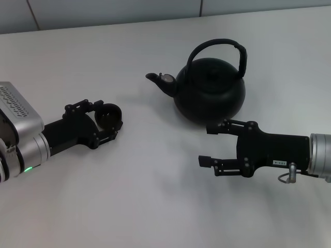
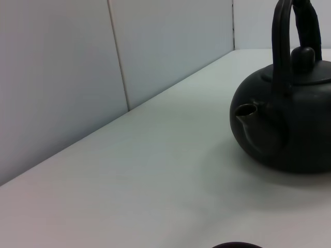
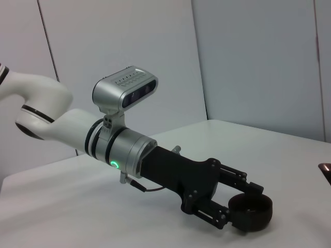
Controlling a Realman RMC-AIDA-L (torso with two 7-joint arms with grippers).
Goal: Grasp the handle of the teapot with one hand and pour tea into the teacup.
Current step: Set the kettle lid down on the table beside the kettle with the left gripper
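Observation:
The matte-black teapot [image 1: 209, 88] stands on the white table, its spout [image 1: 155, 78] pointing to my left and its arched handle [image 1: 217, 46] upright over the lid. My left gripper [image 1: 106, 121] is shut on the small dark teacup [image 1: 109, 115], which rests on the table to the left of the spout. The right wrist view shows that gripper [image 3: 247, 205] clasping the teacup [image 3: 251, 213]. My right gripper [image 1: 206, 144] is open and empty, low over the table just in front of the teapot. The left wrist view shows the teapot [image 2: 289, 129], its handle [image 2: 282, 46] and a sliver of the teacup's rim [image 2: 237, 245].
The white table [image 1: 155, 196] ends at a grey panelled wall [image 1: 103, 10] behind the teapot. My left arm [image 3: 119, 144], with its wrist camera, stretches across the right wrist view.

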